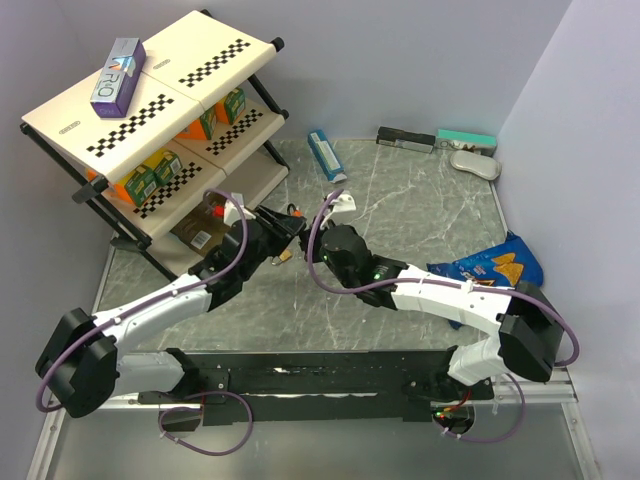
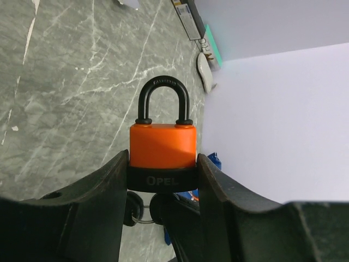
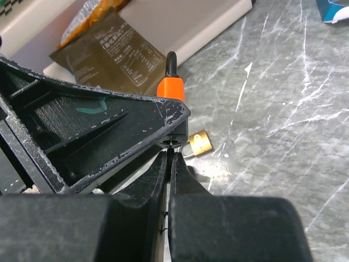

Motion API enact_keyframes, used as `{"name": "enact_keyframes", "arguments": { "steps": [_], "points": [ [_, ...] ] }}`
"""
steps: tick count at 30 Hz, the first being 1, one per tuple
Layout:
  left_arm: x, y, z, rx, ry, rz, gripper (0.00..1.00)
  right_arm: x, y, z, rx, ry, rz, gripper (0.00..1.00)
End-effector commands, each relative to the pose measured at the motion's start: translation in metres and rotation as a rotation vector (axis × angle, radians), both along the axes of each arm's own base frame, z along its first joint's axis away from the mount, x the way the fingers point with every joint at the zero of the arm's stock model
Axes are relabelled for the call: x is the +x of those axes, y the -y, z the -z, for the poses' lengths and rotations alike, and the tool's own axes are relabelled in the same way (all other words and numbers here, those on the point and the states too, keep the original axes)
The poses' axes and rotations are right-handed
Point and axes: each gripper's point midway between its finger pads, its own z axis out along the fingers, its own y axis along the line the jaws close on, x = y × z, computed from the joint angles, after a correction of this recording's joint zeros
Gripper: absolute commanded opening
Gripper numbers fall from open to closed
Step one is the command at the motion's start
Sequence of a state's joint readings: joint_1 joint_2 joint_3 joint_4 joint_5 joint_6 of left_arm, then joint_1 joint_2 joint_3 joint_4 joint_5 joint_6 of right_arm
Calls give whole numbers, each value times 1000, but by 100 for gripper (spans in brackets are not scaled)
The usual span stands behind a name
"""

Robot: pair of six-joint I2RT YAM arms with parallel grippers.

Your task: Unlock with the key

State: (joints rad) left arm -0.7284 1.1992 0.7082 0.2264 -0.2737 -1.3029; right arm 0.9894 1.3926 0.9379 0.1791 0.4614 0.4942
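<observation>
My left gripper (image 2: 162, 166) is shut on the black base of an orange padlock (image 2: 162, 144), which it holds clear of the table with its black shackle (image 2: 163, 87) closed. Black key heads on a ring (image 2: 135, 210) hang under the base. In the right wrist view my right gripper (image 3: 170, 155) is shut on the key (image 3: 170, 148). The key's thin blade reaches the keyhole (image 3: 172, 140) in the underside of the orange padlock (image 3: 170, 88); how deep it sits is hidden. From above, both grippers meet at the padlock (image 1: 291, 214) in front of the shelf.
A small brass padlock (image 3: 200, 143) lies on the marble table just beyond my right fingertips. A shelf rack (image 1: 150, 110) with cartons stands at the back left, with a brown packet (image 3: 106, 49) at its foot. A blue chips bag (image 1: 490, 265) lies at the right and a blue carton (image 1: 326, 155) behind.
</observation>
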Motion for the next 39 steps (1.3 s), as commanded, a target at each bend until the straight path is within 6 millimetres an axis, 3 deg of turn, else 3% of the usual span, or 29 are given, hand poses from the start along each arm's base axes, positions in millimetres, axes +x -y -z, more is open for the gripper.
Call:
{"name": "enact_keyframes", "arguments": {
  "steps": [1,16,39],
  "points": [
    [-64,57,-69,-184,99,347,1,31,-9,-68,222,136,94,0],
    [-74,56,-74,-179,146,384,1,44,21,-64,286,169,180,0],
    [-96,61,-99,-148,434,524,1,45,54,-37,577,-109,191,0]
  ]
}}
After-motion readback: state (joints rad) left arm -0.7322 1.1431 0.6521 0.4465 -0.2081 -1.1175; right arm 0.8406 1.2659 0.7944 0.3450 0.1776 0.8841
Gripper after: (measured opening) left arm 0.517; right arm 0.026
